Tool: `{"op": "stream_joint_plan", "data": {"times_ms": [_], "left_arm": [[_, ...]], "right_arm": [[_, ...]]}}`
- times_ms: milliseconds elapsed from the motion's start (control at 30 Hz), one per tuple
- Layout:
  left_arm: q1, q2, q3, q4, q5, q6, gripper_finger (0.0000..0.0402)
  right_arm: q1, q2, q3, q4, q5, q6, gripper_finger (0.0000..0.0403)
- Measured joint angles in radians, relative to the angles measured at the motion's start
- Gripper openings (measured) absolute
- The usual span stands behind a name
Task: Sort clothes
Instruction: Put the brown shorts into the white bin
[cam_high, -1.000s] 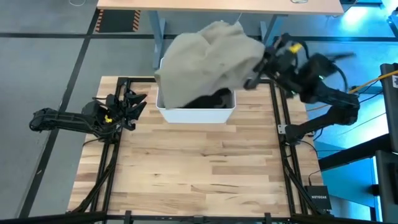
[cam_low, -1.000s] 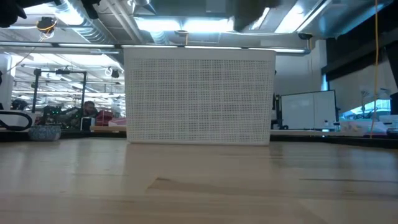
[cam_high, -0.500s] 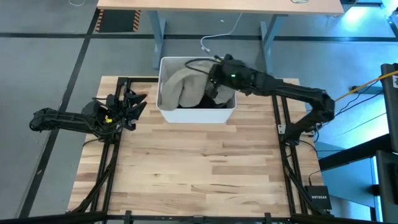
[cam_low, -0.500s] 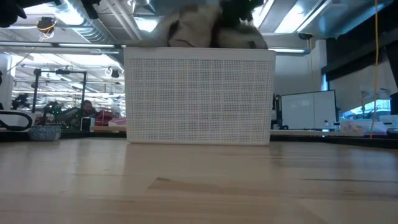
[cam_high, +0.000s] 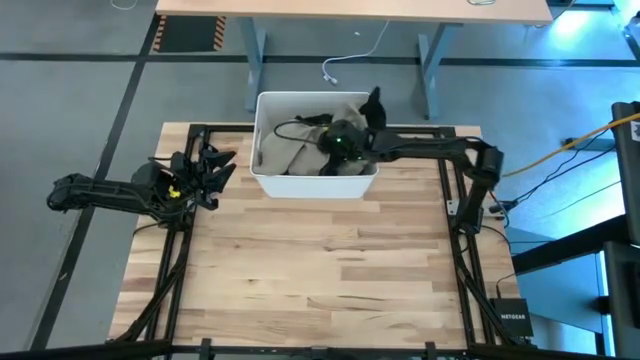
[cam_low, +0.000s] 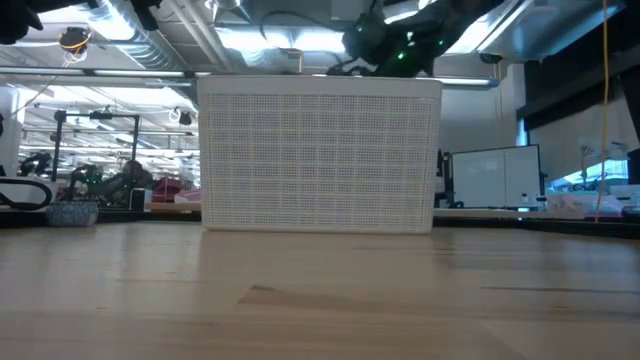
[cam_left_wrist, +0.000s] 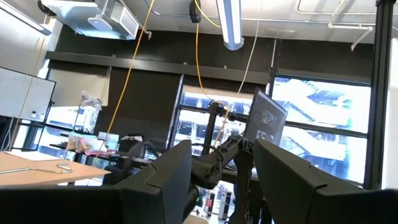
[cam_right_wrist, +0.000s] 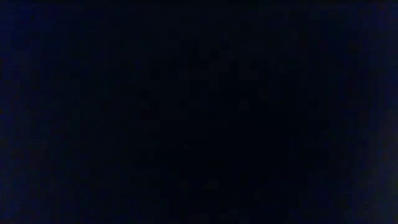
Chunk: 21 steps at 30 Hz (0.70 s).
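Khaki garment (cam_high: 283, 152) inside white tub (cam_high: 316, 184), right hand (cam_high: 335, 150) buried, grip untellable; left hand (cam_high: 215, 165) spread.

High view evenly lit, sharp, soft shadows. Low view: bright ceiling lights (cam_low: 300, 40) glare behind the tub (cam_low: 320, 150), tabletop foreground soft. Left wrist view backlit by windows (cam_left_wrist: 323, 124), fingers (cam_left_wrist: 168, 180) silhouetted. Right wrist view nearly black, nothing readable.
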Motion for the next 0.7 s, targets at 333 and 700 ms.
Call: {"op": "stream_joint_plan", "data": {"times_ms": [333,700], "left_arm": [[0.000,0.000,0.000,-0.008,0.000,0.005,0.0170],[0.000,0.000,0.000,-0.021,0.000,0.001,0.0170]], "right_arm": [[0.006,0.015,0.038,-0.027,0.031,0.049,0.0101],[0.025,-0.205,0.197,-0.282,0.015,0.021,0.0200]]}}
